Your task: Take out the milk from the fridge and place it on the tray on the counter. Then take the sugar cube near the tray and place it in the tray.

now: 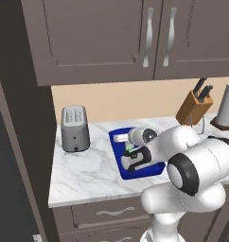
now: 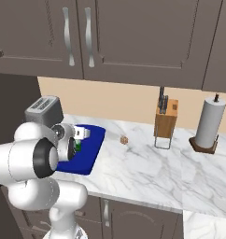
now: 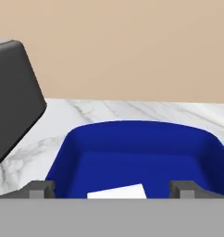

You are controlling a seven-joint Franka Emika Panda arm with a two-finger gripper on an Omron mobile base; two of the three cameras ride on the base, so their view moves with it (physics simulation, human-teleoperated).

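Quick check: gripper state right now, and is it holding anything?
Gripper: open, fingertips spread wide over the tray; the milk sits between them in the tray, not gripped.

white carton top (image 3: 117,191) between spread fingers (image 3: 39,189), blue tray (image 3: 132,148)

The scene is evenly and softly lit; no single light source can be made out. Shadows are faint. A small highlight is seen on the arm (image 1: 147,136). Edges are rendered sharp, without blur or visible edge distortion.
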